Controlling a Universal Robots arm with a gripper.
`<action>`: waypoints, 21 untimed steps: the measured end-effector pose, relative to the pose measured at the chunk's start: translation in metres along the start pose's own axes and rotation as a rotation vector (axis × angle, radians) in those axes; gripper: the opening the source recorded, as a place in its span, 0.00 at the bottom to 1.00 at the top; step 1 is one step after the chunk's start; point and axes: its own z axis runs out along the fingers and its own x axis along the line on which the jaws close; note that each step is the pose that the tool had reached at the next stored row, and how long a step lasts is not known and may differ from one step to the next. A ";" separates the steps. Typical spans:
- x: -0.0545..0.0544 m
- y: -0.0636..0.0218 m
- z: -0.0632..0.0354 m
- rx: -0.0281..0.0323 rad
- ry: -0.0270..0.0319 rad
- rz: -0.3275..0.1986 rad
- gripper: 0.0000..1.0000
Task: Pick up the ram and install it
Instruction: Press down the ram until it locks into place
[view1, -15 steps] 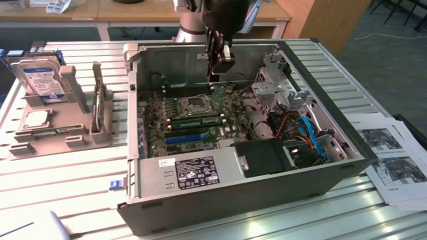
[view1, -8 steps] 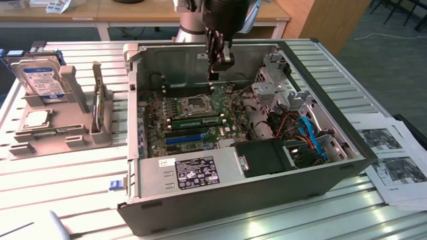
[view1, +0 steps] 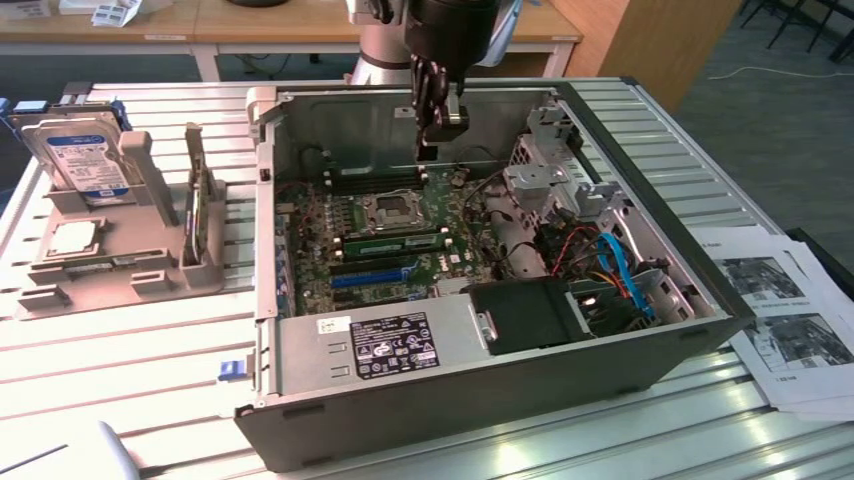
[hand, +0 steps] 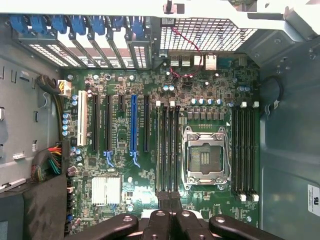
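Found ram lying lengthwise along the black memory slots of the motherboard, inside the open computer case, between CPU socket and blue expansion slot; could not tell whether fully seated. Found gripper hanging over the case's open side, fingers pressed together with nothing clamped between them, clear of the ram and not touching it. In the exterior view, placed the ram lower in the picture than the fingertips, with the CPU socket between the two. In the wrist view, saw the gripper with its closed tips over one end of the slot bank just beside the CPU socket, on the side toward the blue expansion slot. Noted also, at the exterior view's left, hard drive upright in a grey stand on the slatted table; at the exterior view's right, printed sheets beside the case
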 end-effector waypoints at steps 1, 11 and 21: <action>0.000 -0.0006 0.0000 0.0000 0.0001 0.000 0.10; 0.000 -0.0235 -0.0008 -0.0019 0.0001 0.000 0.10; 0.000 -0.0368 0.0050 -0.0042 0.0002 0.000 0.10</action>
